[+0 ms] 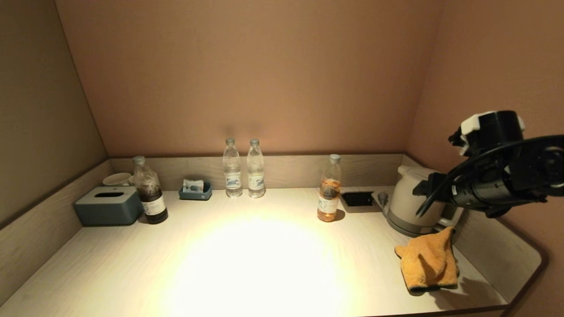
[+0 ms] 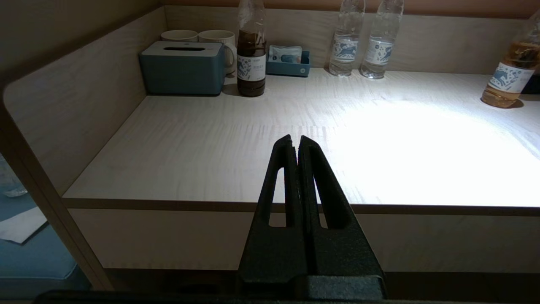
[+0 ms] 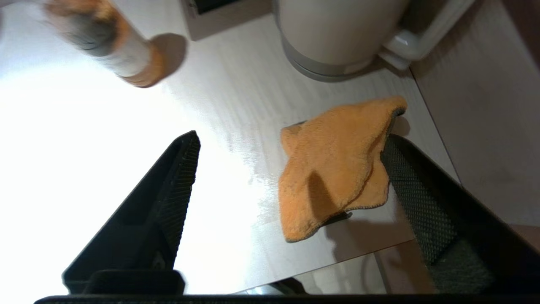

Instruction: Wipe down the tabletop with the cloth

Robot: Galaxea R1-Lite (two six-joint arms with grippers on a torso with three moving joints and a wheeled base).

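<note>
The orange cloth [image 1: 429, 262] lies crumpled on the pale wood-grain tabletop [image 1: 264, 246] near its front right corner, just in front of the kettle. My right arm [image 1: 493, 185] hangs above that corner. In the right wrist view my right gripper [image 3: 291, 138] is open and empty, held above the table, with the cloth [image 3: 337, 169] lying between its fingers' lines and nearer one finger [image 3: 405, 177]. My left gripper [image 2: 297, 141] is shut and empty, held before the table's front edge on the left side.
A white kettle [image 1: 412, 204] stands at the back right beside a socket hatch [image 1: 358, 199]. An amber-liquid bottle [image 1: 329, 191], two clear bottles [image 1: 232, 169], a dark bottle [image 1: 150, 191], a blue-grey tissue box [image 1: 109, 205], a small tray [image 1: 195, 190] and cups [image 1: 116, 179] line the back.
</note>
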